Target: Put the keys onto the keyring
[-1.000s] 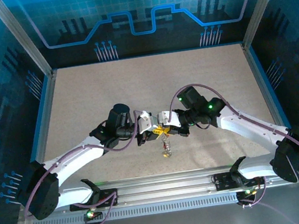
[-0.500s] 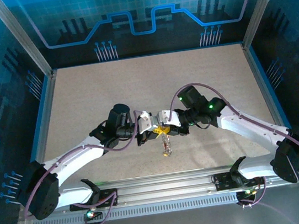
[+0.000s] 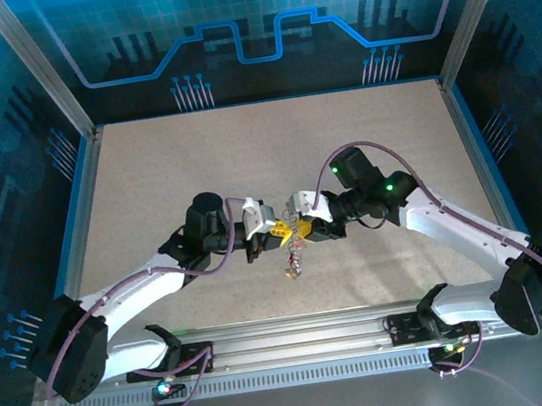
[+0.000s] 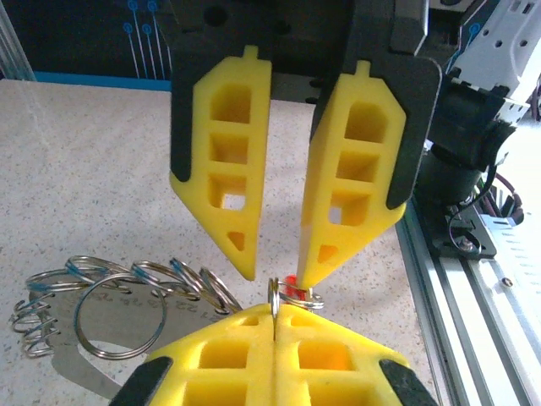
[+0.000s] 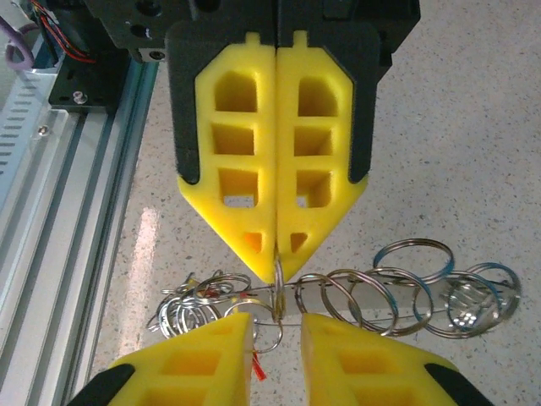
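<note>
Left claw (image 3: 277,230) & right claw (image 3: 302,229) now meet slightly further left, & further from the rail (image 3: 300,338), than 1 s ago; the trailing rings have shifted left with them. Top view: claws tip-to-tip over mid counter (image 3: 195,163); keyring (image 3: 291,267) trails from the junction toward the rail. Left wrist view: left claw (image 4: 275,315) closed flat on one ring, held edge-on & upright. Right claw (image 4: 279,277) sits opposite, narrowly parted, tips either side of that ring. Red key tag (image 4: 292,288) is at one tip. Rest of keyring (image 4: 182,275) strings out to the left. Right wrist view: right claw (image 5: 275,320) parted, gripping nothing; left claw (image 5: 277,269) pinches the ring. Keyring (image 5: 338,292) runs crosswise to both claws' long axes; red key tag (image 5: 254,369) just below. Judgement: the pinched ring lies directly between the right claw's fingers, so the right arm is placed to close on it. Key blade too small to tell.
</note>
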### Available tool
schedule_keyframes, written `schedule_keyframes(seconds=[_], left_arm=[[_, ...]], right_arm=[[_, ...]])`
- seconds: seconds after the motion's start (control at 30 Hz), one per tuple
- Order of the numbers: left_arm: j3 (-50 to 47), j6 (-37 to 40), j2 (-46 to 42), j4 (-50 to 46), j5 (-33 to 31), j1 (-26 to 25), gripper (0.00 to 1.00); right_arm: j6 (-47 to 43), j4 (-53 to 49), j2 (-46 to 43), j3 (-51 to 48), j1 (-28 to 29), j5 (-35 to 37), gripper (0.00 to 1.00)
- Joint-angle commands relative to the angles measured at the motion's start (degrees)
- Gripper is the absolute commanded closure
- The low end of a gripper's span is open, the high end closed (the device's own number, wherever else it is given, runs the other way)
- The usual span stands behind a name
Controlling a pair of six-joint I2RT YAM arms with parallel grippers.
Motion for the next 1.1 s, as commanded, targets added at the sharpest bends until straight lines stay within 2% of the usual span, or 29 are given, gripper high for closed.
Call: schedule_keyframes(seconds=[0.0,0.13,0.47,0.63,0.87,1.07], left_arm=[[-1.3,-2.3,-2.3,8.3,3.3,0.5,1.00],[-1.9,-2.7,-2.3,10.2,3.8,0.6,1.00],[-4.4,-5.7,-0.4,19.9,4.6,0.2,1.00],[-4.9,-6.6,1.8,24.0,3.8,-0.9,1.00],[-4.7,-7.8,4.9,28.7,3.3,-1.9,1.00],[-4.9,-7.9,6.0,30.2,2.7,-2.3,1.00]], right_arm=[[-0.4,-1.8,-0.9,1.5,-0.6,-1.9,0.78],[-0.5,-2.0,-0.4,1.6,-0.6,-2.8,0.86],[0.4,-0.1,0.8,1.4,0.1,-2.9,0.87],[0.6,0.8,1.1,1.5,0.6,-4.3,0.90],[1.2,2.3,0.6,1.1,0.9,-5.2,0.90],[2.7,4.8,-1.0,-0.3,0.0,-6.2,0.86]])
